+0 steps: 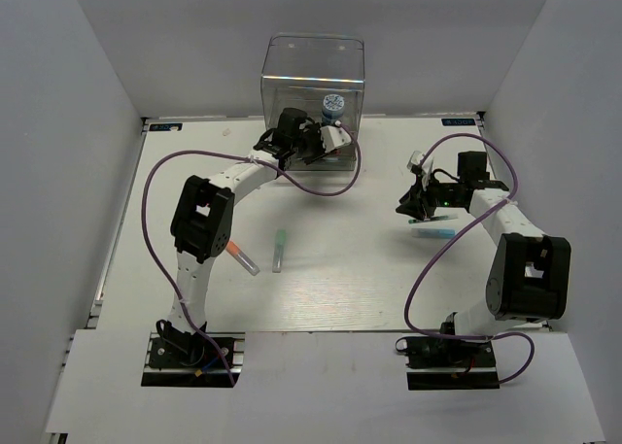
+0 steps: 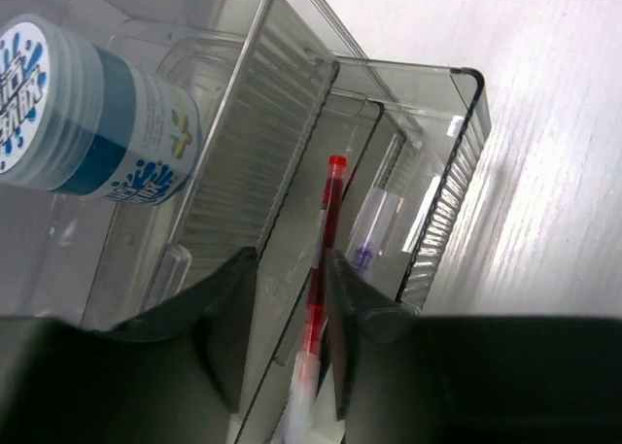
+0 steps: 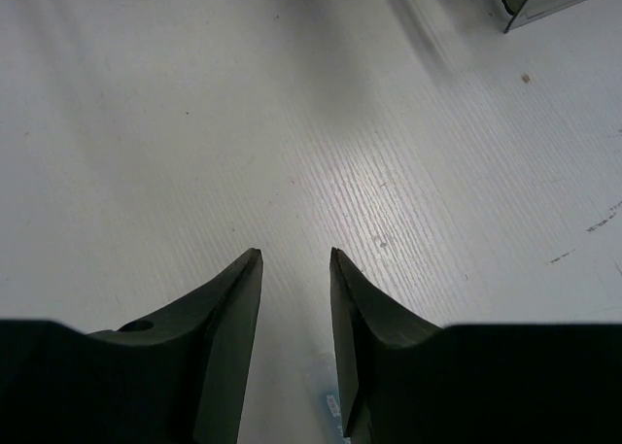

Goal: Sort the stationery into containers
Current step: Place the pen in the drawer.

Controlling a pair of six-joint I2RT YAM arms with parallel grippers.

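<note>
The clear drawer cabinet stands at the back centre. One drawer is pulled out. My left gripper is at this drawer. In the left wrist view it is open, and a thin red-white pen lies loose between the jaws against the right finger, pointing into the drawer. The blue-white jar sits in a higher compartment. My right gripper is open and empty well above the table, over a light-blue marker. A mint-green marker and an orange-capped marker lie at front left.
A clear pen with a purple tip lies inside the pulled-out drawer. White walls enclose the table on the left, right and back. The left arm's purple cable loops over the table in front of the cabinet.
</note>
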